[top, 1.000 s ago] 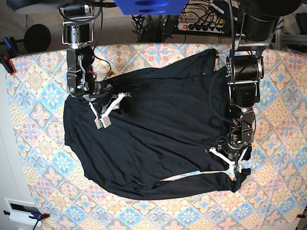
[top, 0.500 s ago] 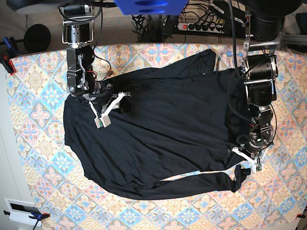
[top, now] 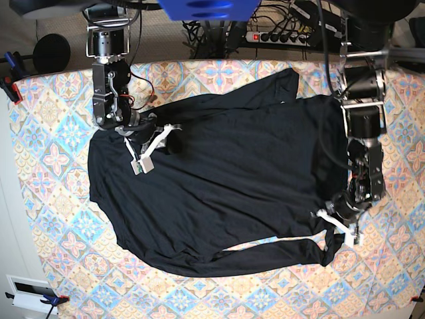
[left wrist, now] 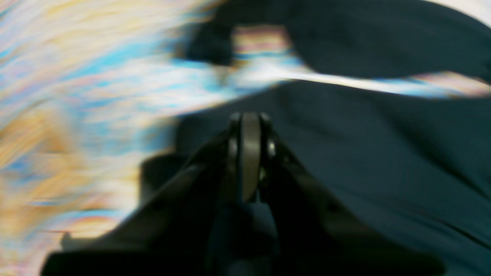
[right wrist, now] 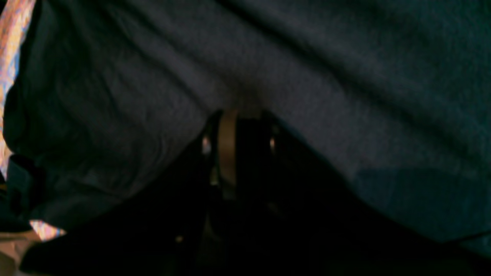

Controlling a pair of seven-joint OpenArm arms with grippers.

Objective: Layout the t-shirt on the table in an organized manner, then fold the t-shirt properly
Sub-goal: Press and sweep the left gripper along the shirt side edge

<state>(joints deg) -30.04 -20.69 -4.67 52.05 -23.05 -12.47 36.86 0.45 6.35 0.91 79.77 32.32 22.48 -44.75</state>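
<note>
The black t-shirt (top: 232, 173) lies spread over the patterned table (top: 53, 133), one sleeve stretched along the near hem and the other folded across the top. My right gripper (top: 158, 147) hovers over the shirt's left shoulder area. In the right wrist view, the right gripper (right wrist: 245, 115) is part open over the fabric (right wrist: 307, 76). My left gripper (top: 337, 229) hovers at the shirt's right edge, just above the sleeve cuff (top: 330, 251). The blurred left wrist view shows the left gripper (left wrist: 249, 119) shut, with black cloth (left wrist: 383, 153) under it and nothing visibly pinched.
Patterned cloth (left wrist: 76, 76) borders the shirt on all sides. Clamps (top: 10, 86) hold the cloth at the left edge. A power strip (top: 279, 36) and cables lie beyond the far edge, beside a round black object (top: 52, 52).
My left arm swung to the right, its gripper sliding from over the lower sleeve to the shirt's right edge. My right gripper stayed in place.
</note>
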